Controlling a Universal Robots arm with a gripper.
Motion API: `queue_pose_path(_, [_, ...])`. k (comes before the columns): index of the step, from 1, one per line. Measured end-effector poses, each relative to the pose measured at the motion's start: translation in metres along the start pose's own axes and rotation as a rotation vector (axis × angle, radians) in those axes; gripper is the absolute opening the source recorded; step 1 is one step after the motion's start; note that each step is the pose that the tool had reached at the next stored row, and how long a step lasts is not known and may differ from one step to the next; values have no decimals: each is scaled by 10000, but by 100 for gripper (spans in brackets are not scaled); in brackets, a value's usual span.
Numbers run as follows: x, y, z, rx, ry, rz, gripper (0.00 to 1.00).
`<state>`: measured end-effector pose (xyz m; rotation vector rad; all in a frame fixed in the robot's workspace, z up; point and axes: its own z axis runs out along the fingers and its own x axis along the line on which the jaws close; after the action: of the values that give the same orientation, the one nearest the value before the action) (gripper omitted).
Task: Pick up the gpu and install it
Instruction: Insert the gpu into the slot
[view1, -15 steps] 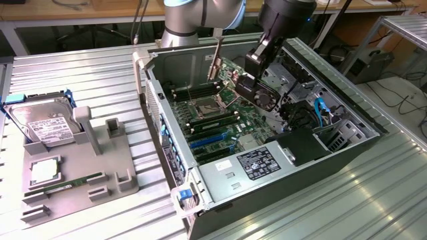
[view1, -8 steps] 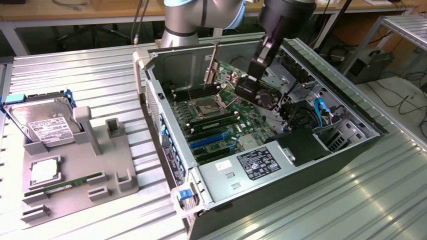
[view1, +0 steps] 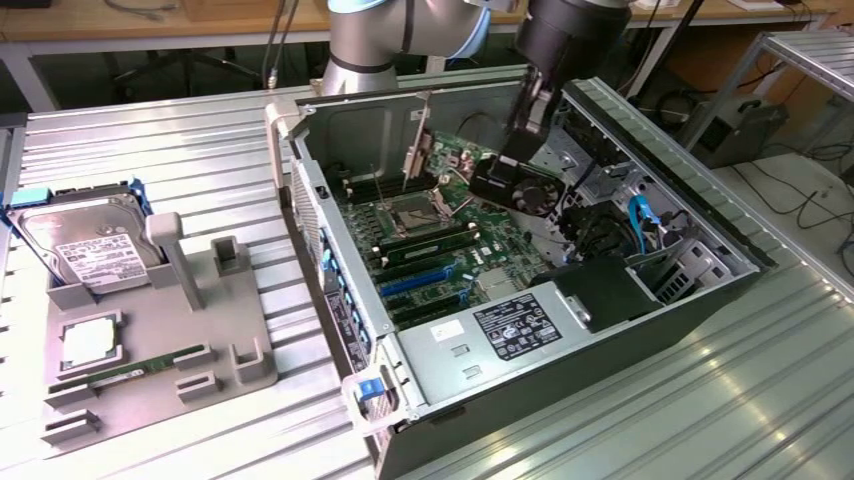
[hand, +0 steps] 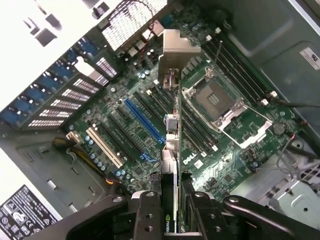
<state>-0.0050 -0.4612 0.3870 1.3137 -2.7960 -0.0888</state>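
The gpu (view1: 534, 190) hangs inside the open computer case (view1: 334, 290), above the motherboard (view1: 441, 250) and near its CPU socket (view1: 407, 212). My gripper (view1: 510, 168) reaches down from above and is shut on it. In the wrist view the gpu (hand: 171, 150) shows edge-on as a thin dark card between my fingers (hand: 149, 212), with its silver end bracket (hand: 177, 50) at the far end. It hovers over the board between the blue expansion slot (hand: 145, 122) and the memory slots, apart from the board.
A grey fixture (view1: 200, 340) at the exterior view's left holds a silver hard drive (view1: 87, 250), a processor chip (view1: 91, 340) and a green memory stick (view1: 127, 372). Within the case are a power supply (view1: 514, 325), cables (view1: 641, 225) and the rear slot covers (hand: 75, 95).
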Motion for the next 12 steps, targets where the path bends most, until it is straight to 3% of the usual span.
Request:
queue_pose_path(4, [0,-1,11,17,58,-787,26])
queue_pose_path(6, [-1,-2,22,35,121,-1640,26])
queue_pose_path(12, [-1,-3,38,69,234,-3157,26])
